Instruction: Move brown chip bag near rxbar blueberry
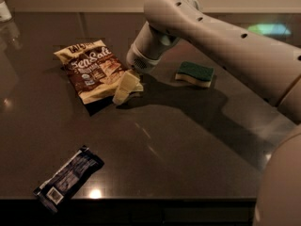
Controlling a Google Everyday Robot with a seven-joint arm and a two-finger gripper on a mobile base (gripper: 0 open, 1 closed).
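The brown chip bag (94, 70) lies flat on the dark table, left of centre, cream edged with a dark brown panel and white script. The rxbar blueberry (68, 178), a slim dark blue wrapper with a white label and barcode, lies near the front left edge, well apart from the bag. My gripper (125, 88) hangs from the white arm at the bag's lower right corner, its cream fingers touching or overlapping that edge.
A green-topped sponge (195, 73) sits right of the gripper. The white arm (225, 41) crosses the right half of the view. A pale container (4, 9) stands at the far left back. The table's front edge (141, 200) runs beneath the rxbar's lower end, which juts over it.
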